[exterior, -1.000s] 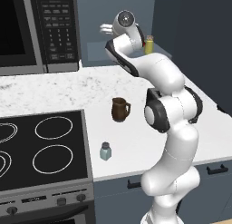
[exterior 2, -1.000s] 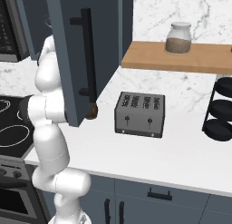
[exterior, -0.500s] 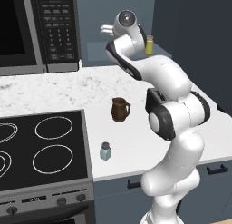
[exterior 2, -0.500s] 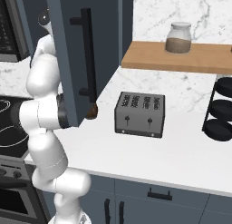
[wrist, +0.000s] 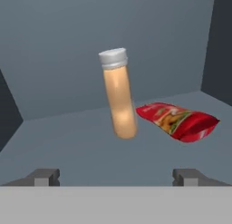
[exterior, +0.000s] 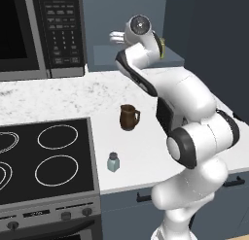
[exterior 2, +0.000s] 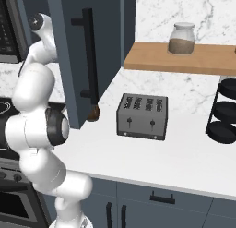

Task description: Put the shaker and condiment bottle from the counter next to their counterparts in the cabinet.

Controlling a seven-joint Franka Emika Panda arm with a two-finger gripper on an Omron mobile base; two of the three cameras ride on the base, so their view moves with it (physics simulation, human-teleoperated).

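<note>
I count one condiment bottle (wrist: pixel 118 94) and one red pack (wrist: pixel 178 120) on the grey cabinet (wrist: pixel 68 141) floor; my gripper (wrist: pixel 116 177) fingers are spread wide, holding nothing.

A rendered home kitchen. Shown by the microwave (exterior: pixel 44 32) at ten o'clock above the stove (exterior: pixel 44 161), and a toaster (exterior 2: pixel 142 116) on the marble bench (exterior 2: pixel 184 153).

Arm (exterior: pixel 194 137) showing as glossy white rounded shells w/ dark grey bands at joints; big elbow joint ringed in black, mid-right of left base view. Round grey end cap w/ concentric disc sitting at top centre. Black strip running along the forearm link. Finger tips (wrist: pixel 45 177) appearing small, blocky, dark grey at bottom of hand view.
</note>
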